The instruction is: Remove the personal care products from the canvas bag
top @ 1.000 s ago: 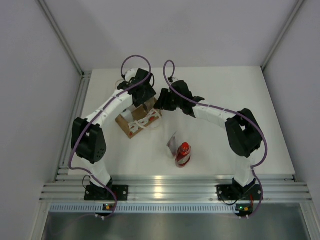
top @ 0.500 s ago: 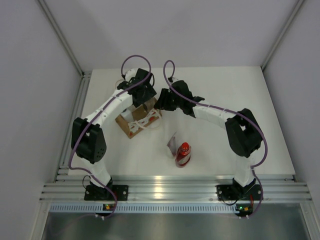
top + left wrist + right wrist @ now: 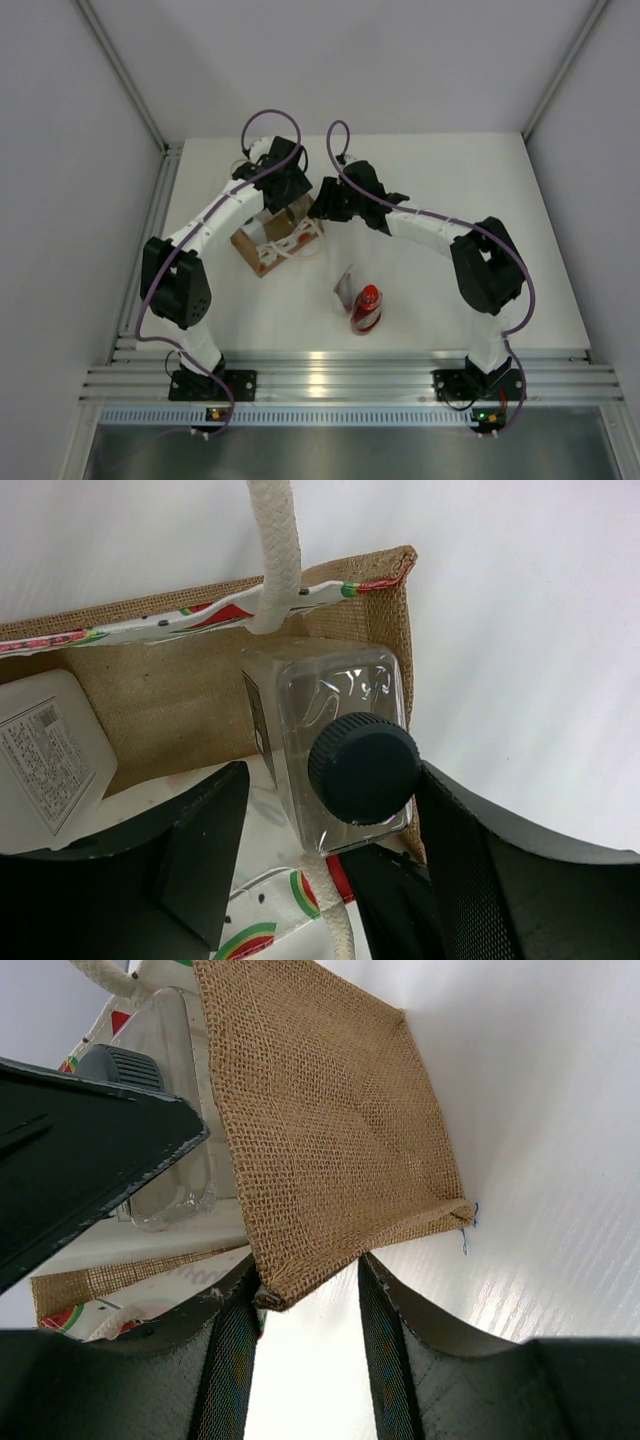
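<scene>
Left end effector [image 3: 332,775]: hung over the mouth of the canvas bag [image 3: 270,250]. Stayed clear of a grip, spread wide with one finger on each side of the dark-capped bottle [image 3: 340,710] and a visible gap at the 9 o'clock finger.
Right end effector [image 3: 308,1265]: was part open at the brown burlap end wall of the bag, at the bag's 2 o'clock side in the overhead view, with the folded edge only partly filling the space between both fingers.
Canvas bag: sat on the desk [image 3: 480,220], toward 10 o'clock of the surface, below both wrists. Showed a tan end and a white, red-patterned side, with the mouth turned to the left wrist camera.
Dark-capped bottle: sat inside the bag, tucked into the corner against the burlap wall. Presented a round dark cap and clear shoulders to the left wrist camera.
Second white bottle [image 3: 50,750]: lay inside the bag at 9 o'clock of the dark-capped bottle, apart from it. Showed a printed label, with the cap out of view.
Rope handle [image 3: 278,550]: was white; rose from the patterned rim at 12 o'clock of the dark-capped bottle.
Red bottle [image 3: 366,308]: lay on the desk outside the bag, at 4 o'clock of it and well apart, with the red cap toward 12 o'clock.
White flat tube [image 3: 345,283]: lay on the desk just beside the red bottle, at its 11 o'clock.
</scene>
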Robot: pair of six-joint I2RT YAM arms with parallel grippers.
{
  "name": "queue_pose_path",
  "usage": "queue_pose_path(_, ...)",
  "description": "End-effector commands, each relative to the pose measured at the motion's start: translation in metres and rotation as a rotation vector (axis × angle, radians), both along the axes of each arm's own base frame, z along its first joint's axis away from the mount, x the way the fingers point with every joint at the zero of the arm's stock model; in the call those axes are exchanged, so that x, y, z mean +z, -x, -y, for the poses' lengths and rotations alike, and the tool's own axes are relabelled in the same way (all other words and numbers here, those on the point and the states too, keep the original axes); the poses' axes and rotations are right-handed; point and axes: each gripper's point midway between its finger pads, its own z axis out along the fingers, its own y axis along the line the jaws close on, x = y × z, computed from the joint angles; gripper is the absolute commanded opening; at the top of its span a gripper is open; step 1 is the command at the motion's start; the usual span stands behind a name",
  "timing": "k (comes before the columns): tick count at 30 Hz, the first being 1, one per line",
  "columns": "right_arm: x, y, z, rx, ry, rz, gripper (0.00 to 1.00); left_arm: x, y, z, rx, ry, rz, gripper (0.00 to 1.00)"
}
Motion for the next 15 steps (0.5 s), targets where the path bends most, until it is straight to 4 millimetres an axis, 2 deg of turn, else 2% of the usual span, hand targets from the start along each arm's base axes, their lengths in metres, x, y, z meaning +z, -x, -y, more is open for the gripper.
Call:
queue_pose_path(1,0.013,-0.016,0.003,-0.007,-0.012,0.041,0.41,0.035,-0.001,-0.004,0.018,0.04,0.092,0.71)
queue_pose_path(8,0.011,-0.016,0.002,-0.004,-0.014,0.035,0.41,0.037,-0.001,-0.003,0.012,0.045,0.096,0.71)
queue_pose_path(15,0.012,-0.014,0.002,-0.002,-0.013,0.036,0.41,0.013,-0.003,0.003,0.0,0.04,0.041,0.67)
